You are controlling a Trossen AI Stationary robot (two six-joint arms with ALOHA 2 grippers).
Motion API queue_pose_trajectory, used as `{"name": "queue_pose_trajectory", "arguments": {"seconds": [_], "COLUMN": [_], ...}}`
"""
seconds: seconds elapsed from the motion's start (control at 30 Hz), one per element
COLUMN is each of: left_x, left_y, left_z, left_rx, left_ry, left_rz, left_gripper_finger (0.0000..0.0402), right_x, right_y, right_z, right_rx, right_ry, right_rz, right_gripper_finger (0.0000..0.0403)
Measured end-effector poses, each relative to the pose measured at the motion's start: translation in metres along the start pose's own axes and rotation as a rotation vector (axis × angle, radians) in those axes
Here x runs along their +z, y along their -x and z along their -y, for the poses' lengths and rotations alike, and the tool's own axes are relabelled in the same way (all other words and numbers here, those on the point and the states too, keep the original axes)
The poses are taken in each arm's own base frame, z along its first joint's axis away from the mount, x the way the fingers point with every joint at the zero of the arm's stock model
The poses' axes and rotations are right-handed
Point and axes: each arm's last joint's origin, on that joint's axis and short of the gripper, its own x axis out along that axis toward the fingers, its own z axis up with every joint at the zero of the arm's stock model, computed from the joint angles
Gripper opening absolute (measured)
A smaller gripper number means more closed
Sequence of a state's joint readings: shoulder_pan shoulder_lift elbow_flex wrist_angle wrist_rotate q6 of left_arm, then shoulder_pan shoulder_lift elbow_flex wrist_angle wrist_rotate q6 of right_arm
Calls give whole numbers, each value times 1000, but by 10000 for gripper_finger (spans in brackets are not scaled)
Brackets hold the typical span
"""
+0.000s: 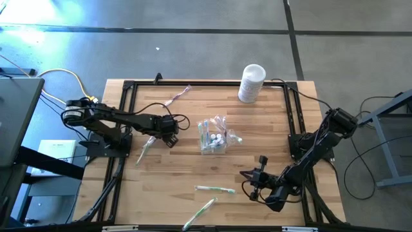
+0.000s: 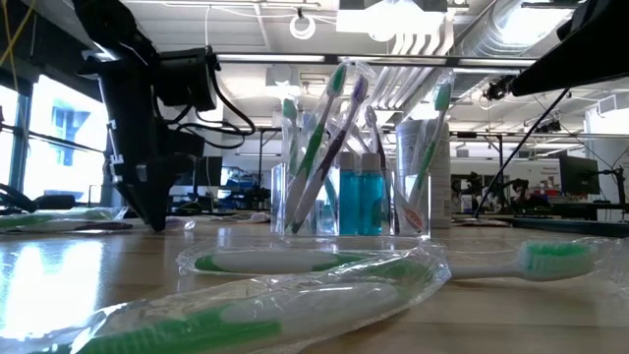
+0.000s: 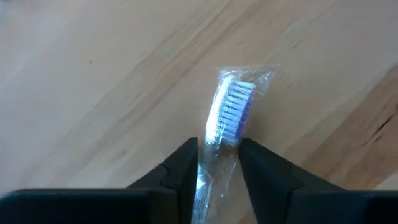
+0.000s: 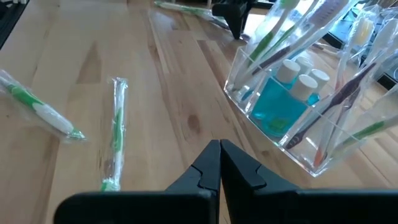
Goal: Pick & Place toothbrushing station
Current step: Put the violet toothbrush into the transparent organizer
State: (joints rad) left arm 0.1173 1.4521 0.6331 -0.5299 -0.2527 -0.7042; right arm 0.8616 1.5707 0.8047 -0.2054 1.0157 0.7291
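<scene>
A clear plastic cup (image 1: 212, 136) stands mid-table and holds several toothbrushes and teal tubes with white caps (image 4: 273, 102). To the cup's left, my left gripper (image 1: 161, 137) points down at the table, closing on a wrapped white-blue toothbrush (image 3: 233, 106) that lies flat on the wood. My right gripper (image 1: 248, 175) is shut on nothing, slanting down over the near right part of the table, toward the cup (image 4: 292, 106). Two wrapped green toothbrushes (image 1: 215, 189) (image 1: 203, 209) lie flat near the front edge. My left gripper has the wrapped toothbrush's neck (image 3: 214, 146), just behind the bristle head, between its two fingers. Their inner faces (image 3: 189, 165) meet the wrapper's two long edges. The fingers come from above and lie across the brush. The brush lies on the table.
A white cylindrical canister (image 1: 251, 82) stands at the far right corner. A pink wrapped toothbrush (image 1: 177, 96) lies near the far edge. A black frame (image 1: 193, 84) runs around the tabletop. Bare wood lies between the cup and the front toothbrushes.
</scene>
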Motion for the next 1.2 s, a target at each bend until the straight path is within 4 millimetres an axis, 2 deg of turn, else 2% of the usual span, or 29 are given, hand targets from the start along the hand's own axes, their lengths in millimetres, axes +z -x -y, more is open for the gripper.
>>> {"name": "queue_pose_trajectory", "arguments": {"seconds": [0.2,0.33,0.47,0.6,0.67,0.83,1.0,1.2], "left_x": [0,-4,-4,1,1,-3,-24,-69], "left_y": [0,3,17,46,63,114,155,196], "left_z": [2,7,22,50,60,88,111,140], "left_rx": [-42,-56,-32,-101,-80,-109,-175,-356], "left_ry": [6,-17,-69,-134,-176,-238,-296,-347], "left_rz": [-25,-25,16,84,125,235,353,591], "left_gripper_finger": [19,11,5,3,3,2,2,1], "right_x": [1,4,4,5,5,8,13,23], "right_y": [0,-2,-5,-8,-10,-13,-12,-11], "right_z": [-2,-4,-3,-2,-2,-3,-8,-16], "right_rx": [26,66,92,118,142,173,250,412], "right_ry": [-27,-63,-67,-73,-82,-74,-63,-57], "right_rz": [-7,-16,-51,-80,-102,-109,-91,-59], "right_gripper_finger": [2,2,2,2,2,2,2,2]}}
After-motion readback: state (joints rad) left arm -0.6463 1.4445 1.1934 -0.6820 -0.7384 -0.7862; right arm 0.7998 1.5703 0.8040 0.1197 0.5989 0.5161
